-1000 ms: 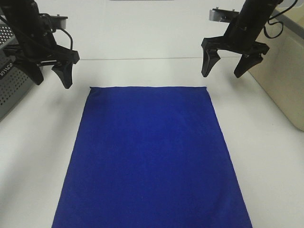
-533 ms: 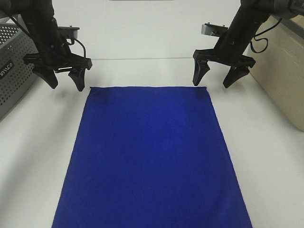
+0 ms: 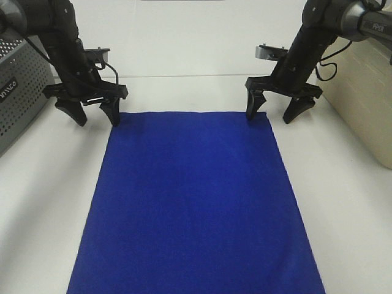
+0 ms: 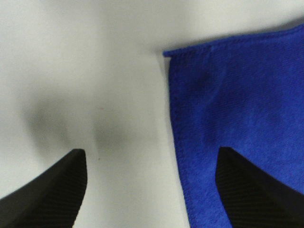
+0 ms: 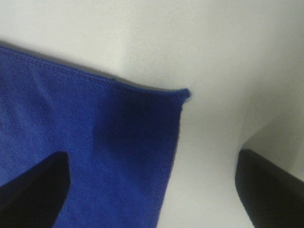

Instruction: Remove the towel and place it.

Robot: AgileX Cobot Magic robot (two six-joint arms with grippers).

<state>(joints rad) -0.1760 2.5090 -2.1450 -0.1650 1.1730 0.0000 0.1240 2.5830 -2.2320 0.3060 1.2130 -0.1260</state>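
The royal-blue towel [image 3: 195, 202] lies flat on the white table, reaching from the back middle to the front edge of the exterior view. My left gripper [image 3: 93, 114] is open and low over the towel's far left corner, one finger over the cloth and one over bare table; the corner [image 4: 228, 95] shows in the left wrist view. My right gripper [image 3: 273, 111] is open and low over the far right corner, straddling it the same way; that corner [image 5: 95, 137] shows in the right wrist view. Neither gripper holds anything.
A grey perforated metal basket [image 3: 17, 92] stands at the left edge. A beige bin [image 3: 367, 104] stands at the right edge. White table [image 3: 343, 208] borders the towel on both sides.
Both grippers have come down and inward from above the table to the towel's two far corners. The towel has not moved.
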